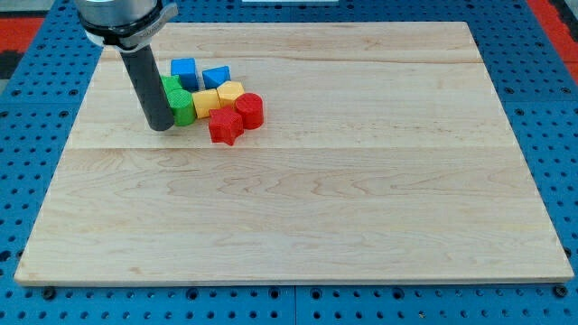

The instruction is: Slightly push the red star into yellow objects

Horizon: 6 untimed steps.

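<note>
The red star (225,127) lies on the wooden board, at the lower edge of a tight cluster of blocks at the view's upper left. It touches the yellow block (207,101) above it. A second yellow block (230,91) sits just right of that one. A red cylinder (249,109) stands beside the star, to its upper right. My tip (162,127) rests on the board left of the cluster, right next to the green cylinder (183,106) and about 70 px left of the red star.
A green block (170,87) is partly hidden behind the rod. Two blue blocks (184,71) (215,77) sit at the top of the cluster. The board (298,199) lies on a blue pegboard.
</note>
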{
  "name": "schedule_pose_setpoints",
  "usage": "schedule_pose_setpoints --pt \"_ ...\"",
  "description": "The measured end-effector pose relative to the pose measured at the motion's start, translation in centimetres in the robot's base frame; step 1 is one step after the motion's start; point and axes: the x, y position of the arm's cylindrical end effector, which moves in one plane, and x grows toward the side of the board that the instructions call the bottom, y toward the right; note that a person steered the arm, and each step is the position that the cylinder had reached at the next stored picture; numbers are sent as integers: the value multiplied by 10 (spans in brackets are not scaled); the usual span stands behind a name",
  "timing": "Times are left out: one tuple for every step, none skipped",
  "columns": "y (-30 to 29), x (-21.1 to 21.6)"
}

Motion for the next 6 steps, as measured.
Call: schedule_pose_setpoints --pt "-20 23" --pt "-3 83" --pt "49 92" --pt "98 71" --pt "97 51" --pt "93 36"
